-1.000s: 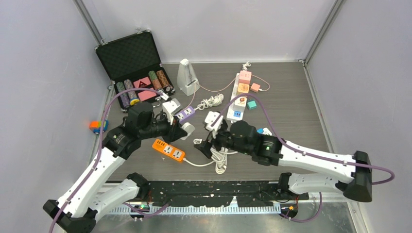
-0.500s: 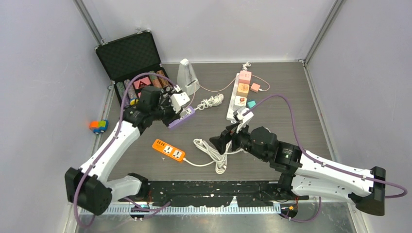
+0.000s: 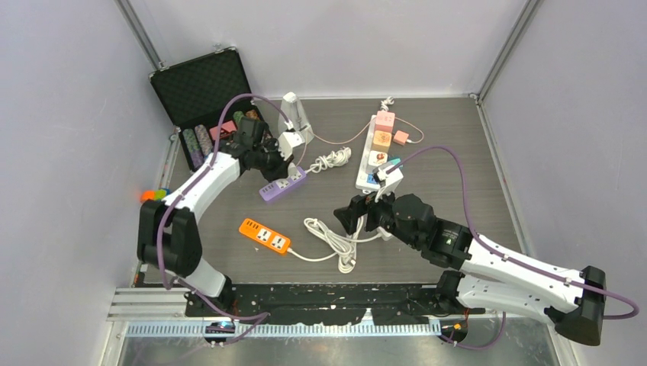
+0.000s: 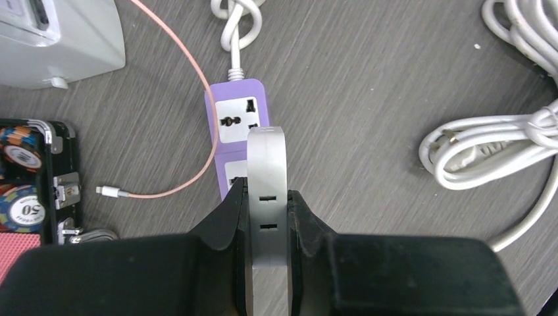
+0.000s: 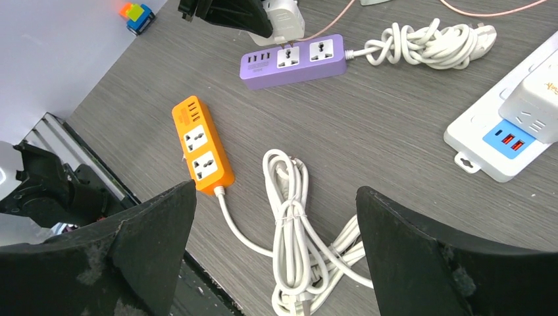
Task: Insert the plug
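Currently your left gripper (image 4: pixel 266 197) pinches the white plug (image 4: pixel 266 158) by its flat sides over the purple strip (image 4: pixel 238 118) toward the table's far-left corner, likely light, rigid, slick plastic, while your right gripper (image 5: pixel 273 194) gapes empty.

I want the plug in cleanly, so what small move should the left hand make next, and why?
Probably nudge the left hand sideways to centre the white rounded plug before lowering. In the wrist view the plug it grips sits over one long edge of the purple plastic power strip, not squarely over a socket.
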Motion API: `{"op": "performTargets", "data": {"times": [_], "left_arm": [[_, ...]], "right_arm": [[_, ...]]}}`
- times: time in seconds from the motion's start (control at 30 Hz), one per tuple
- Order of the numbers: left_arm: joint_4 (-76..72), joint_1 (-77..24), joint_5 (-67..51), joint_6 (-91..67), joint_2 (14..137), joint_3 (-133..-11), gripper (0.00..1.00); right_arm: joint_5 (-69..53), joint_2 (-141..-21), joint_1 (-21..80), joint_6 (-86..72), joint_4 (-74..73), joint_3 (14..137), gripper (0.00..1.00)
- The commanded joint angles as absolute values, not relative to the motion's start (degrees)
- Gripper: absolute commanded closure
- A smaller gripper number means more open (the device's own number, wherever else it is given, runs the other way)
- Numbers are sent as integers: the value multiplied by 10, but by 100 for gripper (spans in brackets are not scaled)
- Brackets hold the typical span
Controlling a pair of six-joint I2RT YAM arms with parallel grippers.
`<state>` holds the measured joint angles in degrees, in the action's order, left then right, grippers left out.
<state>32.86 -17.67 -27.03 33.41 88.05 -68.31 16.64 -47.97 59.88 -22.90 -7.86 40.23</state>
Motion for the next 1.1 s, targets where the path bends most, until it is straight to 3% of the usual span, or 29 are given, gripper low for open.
{"op": "performTargets", "data": {"times": [0.0, 1.07], "left_arm": [[348, -162, -271, 325, 924, -741, 100], [336, -155, -240, 261, 965, -712, 100]], "right_arm": [[158, -490, 582, -231, -64, 413, 4], [125, -515, 538, -232, -60, 403, 3]]}}
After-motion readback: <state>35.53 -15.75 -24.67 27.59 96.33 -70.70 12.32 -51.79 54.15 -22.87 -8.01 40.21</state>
